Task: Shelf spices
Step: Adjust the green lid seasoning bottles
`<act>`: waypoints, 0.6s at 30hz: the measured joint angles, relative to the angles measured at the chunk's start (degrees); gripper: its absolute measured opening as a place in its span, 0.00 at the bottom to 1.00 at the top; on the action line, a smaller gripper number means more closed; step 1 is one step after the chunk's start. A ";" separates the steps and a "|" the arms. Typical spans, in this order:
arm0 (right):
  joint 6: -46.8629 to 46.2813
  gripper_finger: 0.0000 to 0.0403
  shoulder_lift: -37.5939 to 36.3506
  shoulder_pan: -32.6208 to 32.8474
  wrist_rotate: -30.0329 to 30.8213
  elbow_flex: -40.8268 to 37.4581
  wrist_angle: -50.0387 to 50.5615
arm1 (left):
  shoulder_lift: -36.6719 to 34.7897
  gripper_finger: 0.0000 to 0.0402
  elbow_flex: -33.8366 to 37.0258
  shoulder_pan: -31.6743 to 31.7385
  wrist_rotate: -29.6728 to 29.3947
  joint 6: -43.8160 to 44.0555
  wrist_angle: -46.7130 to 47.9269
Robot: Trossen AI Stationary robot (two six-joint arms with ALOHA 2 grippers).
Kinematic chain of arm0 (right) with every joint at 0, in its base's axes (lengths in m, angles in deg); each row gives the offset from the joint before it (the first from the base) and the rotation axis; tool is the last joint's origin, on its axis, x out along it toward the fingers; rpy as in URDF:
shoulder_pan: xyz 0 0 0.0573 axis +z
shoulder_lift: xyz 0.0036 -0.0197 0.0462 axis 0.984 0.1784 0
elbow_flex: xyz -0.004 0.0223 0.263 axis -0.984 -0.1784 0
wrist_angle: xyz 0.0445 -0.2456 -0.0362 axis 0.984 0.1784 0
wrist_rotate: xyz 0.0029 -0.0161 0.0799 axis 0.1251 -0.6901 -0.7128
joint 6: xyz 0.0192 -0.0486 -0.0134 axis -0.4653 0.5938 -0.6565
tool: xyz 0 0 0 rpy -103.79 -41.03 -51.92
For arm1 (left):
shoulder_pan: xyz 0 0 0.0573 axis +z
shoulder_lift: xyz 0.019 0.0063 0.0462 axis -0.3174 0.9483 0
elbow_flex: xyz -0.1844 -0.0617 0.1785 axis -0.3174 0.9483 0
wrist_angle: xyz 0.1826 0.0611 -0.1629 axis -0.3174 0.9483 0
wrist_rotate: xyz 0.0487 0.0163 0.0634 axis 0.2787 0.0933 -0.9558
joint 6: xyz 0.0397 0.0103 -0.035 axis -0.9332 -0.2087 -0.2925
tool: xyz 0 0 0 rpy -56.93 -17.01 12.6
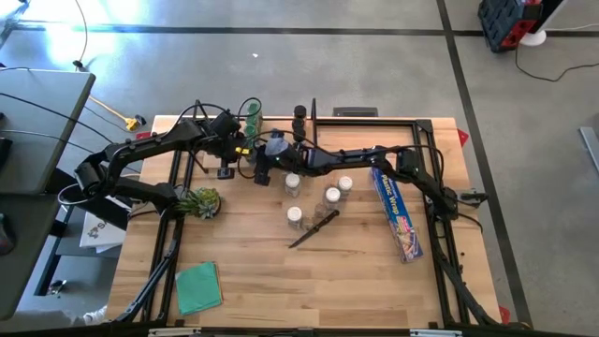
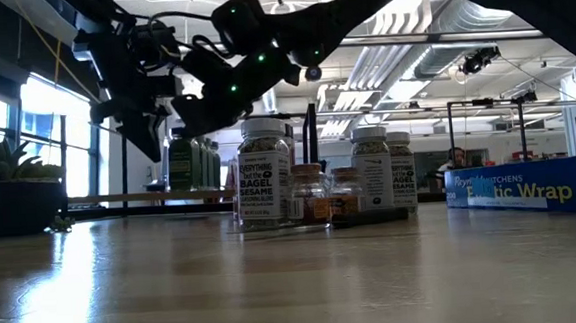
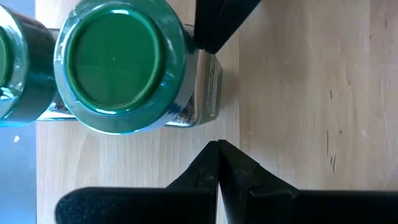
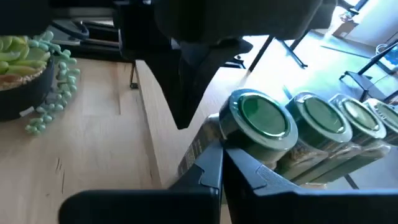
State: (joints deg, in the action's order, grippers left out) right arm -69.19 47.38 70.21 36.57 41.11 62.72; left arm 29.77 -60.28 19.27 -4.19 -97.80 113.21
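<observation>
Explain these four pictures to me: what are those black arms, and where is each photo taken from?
They are two robot arms putting spice jars on a shelf. One picture looks straight down on the table; one looks level across the tabletop; two come from cameras on the wrists. Both arms reach to the shelf at the back. The left gripper is shut and empty beside a green-capped jar; the right gripper is shut and empty beside a row of green-capped jars. More jars, a knife, a blue wrap box, a small plant and a green cloth lie on the table.
</observation>
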 joint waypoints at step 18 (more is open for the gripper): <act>0.00 0.00 0.00 -0.20 0.07 0.00 -0.05 | 0.00 0.00 0.00 0.02 -0.22 0.41 -0.02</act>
State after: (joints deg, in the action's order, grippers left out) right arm -69.19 47.38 70.01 36.63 41.11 62.67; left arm 29.77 -60.28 19.29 -4.41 -97.39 113.18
